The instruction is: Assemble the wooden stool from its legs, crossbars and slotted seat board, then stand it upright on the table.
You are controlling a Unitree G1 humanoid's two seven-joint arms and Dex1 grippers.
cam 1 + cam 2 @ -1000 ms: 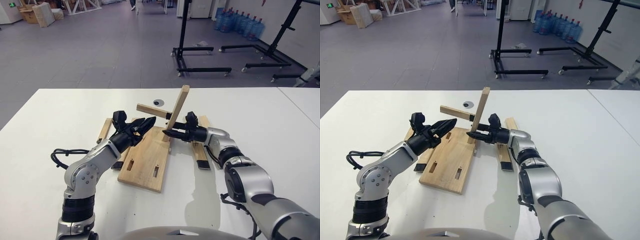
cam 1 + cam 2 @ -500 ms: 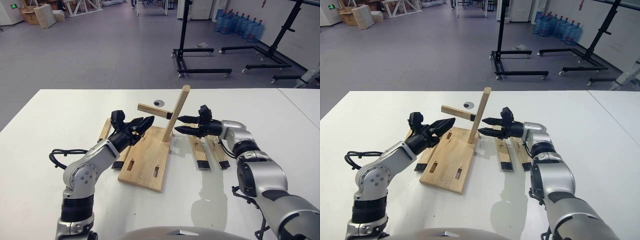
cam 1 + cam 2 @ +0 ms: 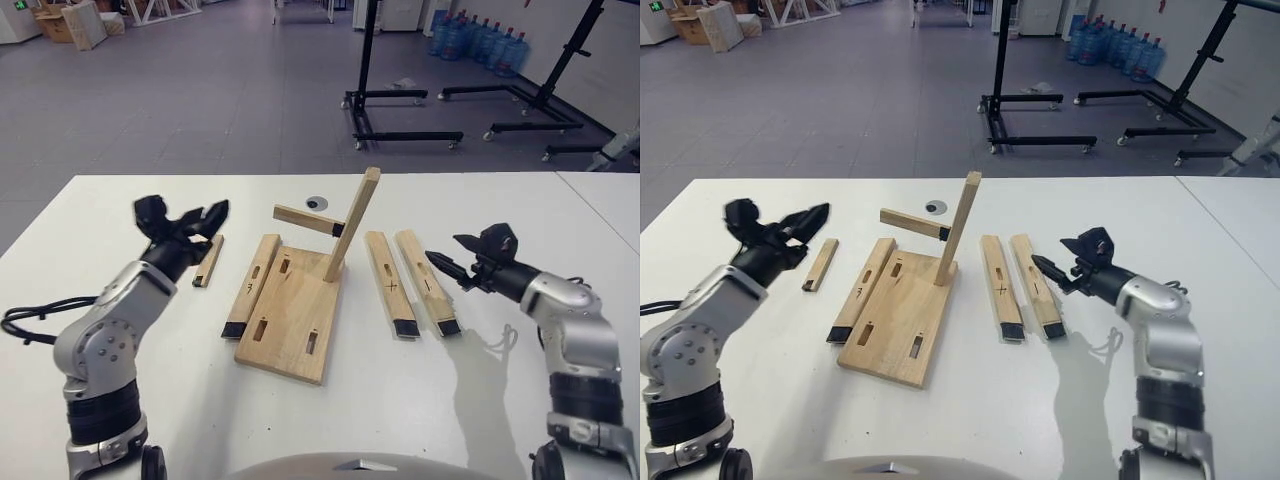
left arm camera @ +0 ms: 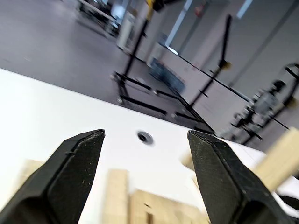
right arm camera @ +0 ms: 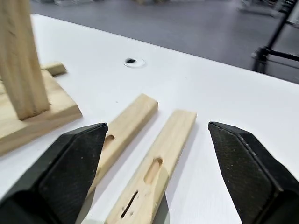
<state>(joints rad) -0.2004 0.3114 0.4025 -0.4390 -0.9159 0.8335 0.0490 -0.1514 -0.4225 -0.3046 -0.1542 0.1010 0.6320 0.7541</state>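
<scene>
Cable grommet beyond seat board

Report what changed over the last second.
The right gripper came off the upright leg and drew back to the right, open. The left gripper pulled away from the seat board to the left, open. The leg stayed standing in the board; the loose legs lie unmoved.

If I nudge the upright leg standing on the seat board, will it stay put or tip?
Probably tips easily: the upright leg leans, held only at its foot on the seat board. Its crossbar juts to one side, likely adding leverage. Looks stiff, solid wood.
</scene>
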